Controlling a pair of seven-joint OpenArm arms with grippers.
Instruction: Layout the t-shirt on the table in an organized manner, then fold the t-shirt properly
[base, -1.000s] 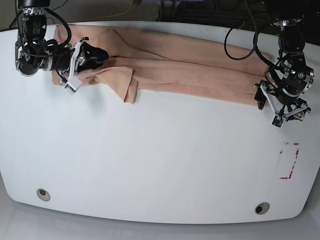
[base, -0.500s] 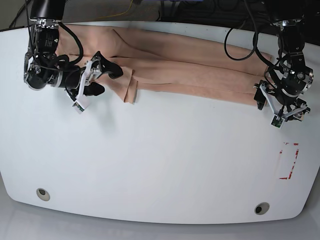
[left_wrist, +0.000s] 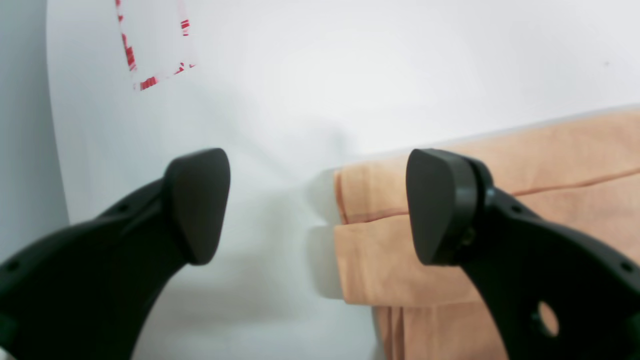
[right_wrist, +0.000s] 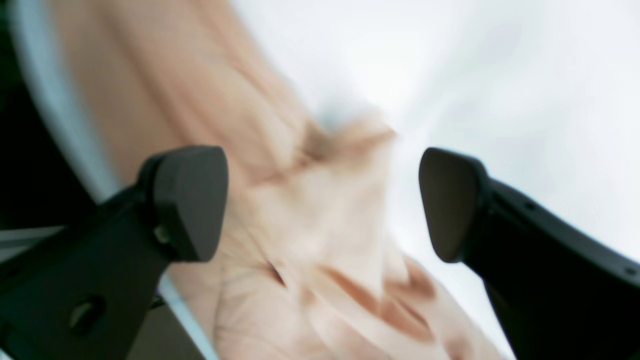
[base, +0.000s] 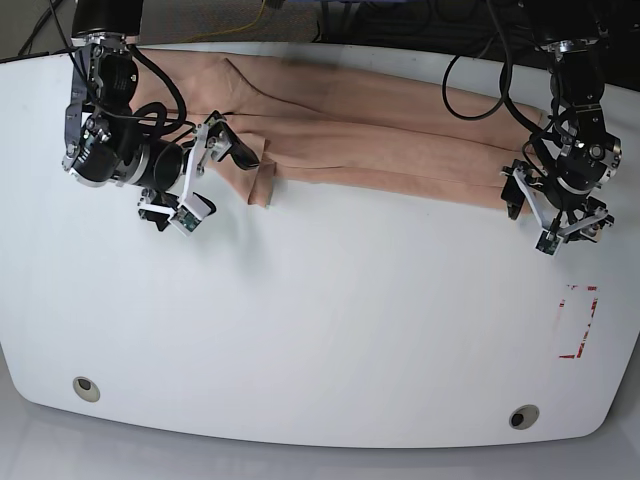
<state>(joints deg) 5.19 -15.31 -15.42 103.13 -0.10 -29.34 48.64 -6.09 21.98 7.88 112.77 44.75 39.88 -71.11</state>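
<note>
The peach-pink t-shirt (base: 380, 140) lies as a long folded band along the far side of the white table (base: 330, 330). On the left of the base view my right gripper (base: 205, 178) hovers open over the band's left end, where a folded flap (base: 262, 180) juts toward me. The right wrist view is blurred, with the gripper (right_wrist: 320, 200) open above rumpled t-shirt (right_wrist: 300, 235). My left gripper (base: 548, 212) stands open at the band's right end. In the left wrist view, the gripper (left_wrist: 320, 210) straddles the t-shirt corner (left_wrist: 380, 250), holding nothing.
Two round grommet holes (base: 86, 388) (base: 523, 416) sit near the table's front edge. A red rectangle outline (base: 578, 322) marks the right side, also close to the left gripper as the red outline (left_wrist: 150, 50). Dark cables (base: 480, 60) hang behind the far edge.
My right gripper has opened, let go of the t-shirt's left end and swung right and toward the front. The left gripper has crept slightly to the left, still open.
</note>
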